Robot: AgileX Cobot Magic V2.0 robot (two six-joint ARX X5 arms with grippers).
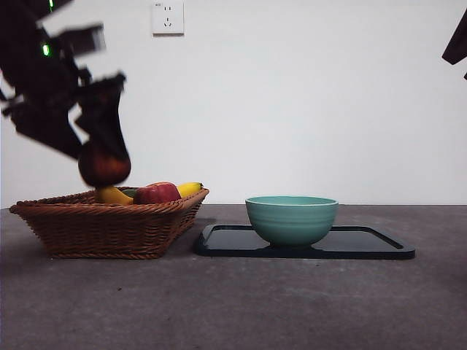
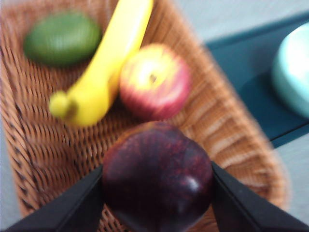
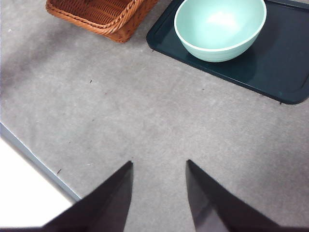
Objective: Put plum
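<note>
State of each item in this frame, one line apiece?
plum: clamped in left gripper, lifted above basket
basket: holds apple, banana, green fruit
bowl: upright on tray, empty
right gripper: open, empty

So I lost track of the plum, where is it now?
The plum is clamped in the left gripper, held just above the wicker basket at the front view's left, over the banana and apple.

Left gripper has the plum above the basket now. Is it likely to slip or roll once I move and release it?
The plum looks smooth and glossy, so it may slip between the left gripper jaws pinching its sides. Being round, it will probably roll if released, though the bowl would likely contain it.
</note>
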